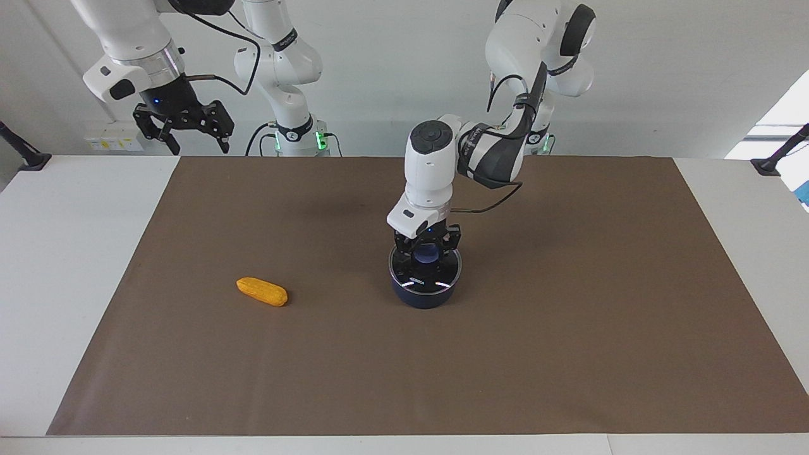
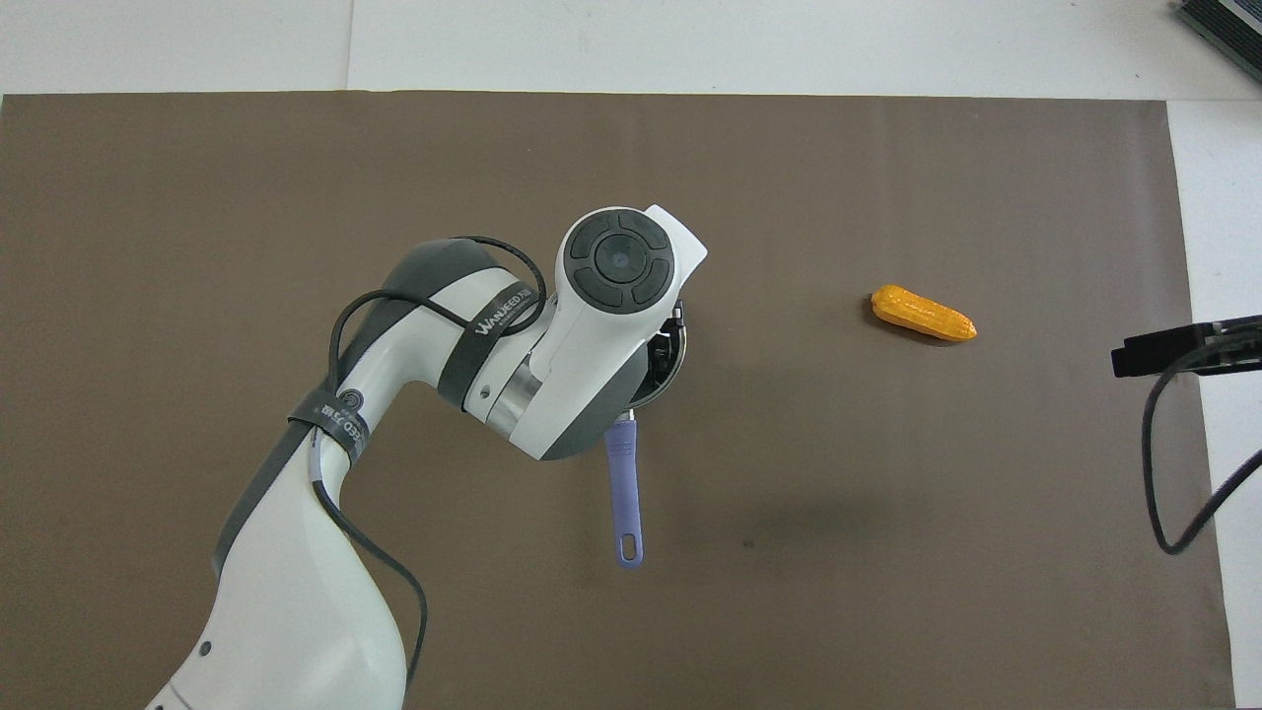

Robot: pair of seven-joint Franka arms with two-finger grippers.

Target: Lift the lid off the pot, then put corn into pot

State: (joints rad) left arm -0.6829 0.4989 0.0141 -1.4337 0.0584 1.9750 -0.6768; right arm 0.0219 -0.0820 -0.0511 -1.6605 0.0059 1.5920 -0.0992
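The dark navy pot point(image 1: 425, 298) stands mid-mat, and its blue-violet handle point(image 2: 623, 493) points toward the robots. The glass lid point(image 1: 437, 279) lies on the pot. My left gripper point(image 1: 425, 253) is down on the lid, its fingers shut on either side of the blue knob point(image 1: 427, 252). In the overhead view the left arm's wrist hides the lid, the gripper and most of the pot. The yellow-orange corn point(image 1: 261, 292) lies on the mat toward the right arm's end, and also shows in the overhead view point(image 2: 923, 313). My right gripper point(image 1: 183, 133) is open and waits high over the table's edge at that end.
A brown mat point(image 1: 569, 354) covers most of the white table point(image 1: 57, 284). Only the pot and the corn lie on it.
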